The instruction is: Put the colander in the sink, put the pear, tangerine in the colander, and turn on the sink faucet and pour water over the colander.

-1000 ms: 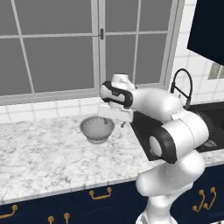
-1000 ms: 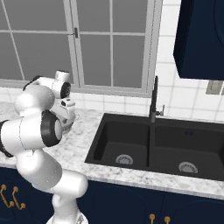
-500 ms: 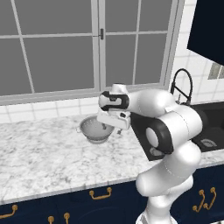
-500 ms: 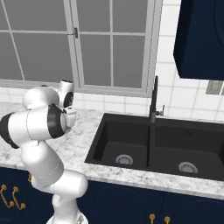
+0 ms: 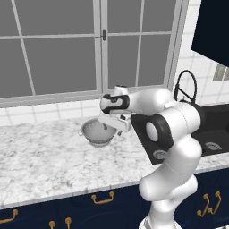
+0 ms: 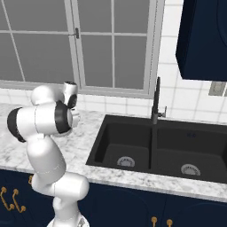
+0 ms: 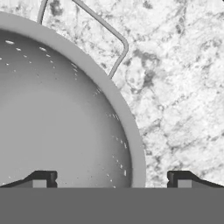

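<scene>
The gripper (image 7: 112,179) stands wide and holds nothing. In the hand view its two dark fingertips (image 7: 43,179) straddle the colander's rim: one tip sits over the inside of the bowl, the other over the bare marble outside it, with the rolled rim running between them. Whether either tip touches the metal cannot be told.

In the left base view the gripper (image 5: 115,127) hangs just over the right edge of the colander (image 5: 98,132), pointing down at it. The colander (image 7: 57,113) sits upright on the marbled surface (image 5: 49,161), below the window (image 5: 89,44), and its perforated bowl looks bare inside. A thin wire handle (image 7: 114,41) loops out from its rim and lies over the marble.

The sink (image 6: 173,148) is set into the surface to the right of the arm, well apart from the colander; its two black basins each show a round silver drain (image 6: 126,161), and both basins look dry. The faucet (image 6: 157,103) stands at the back edge of the sink, between the basins, against the white tiled wall (image 6: 195,99). Dark blue cabinets (image 5: 67,210) with brass handles run below the surface.
</scene>
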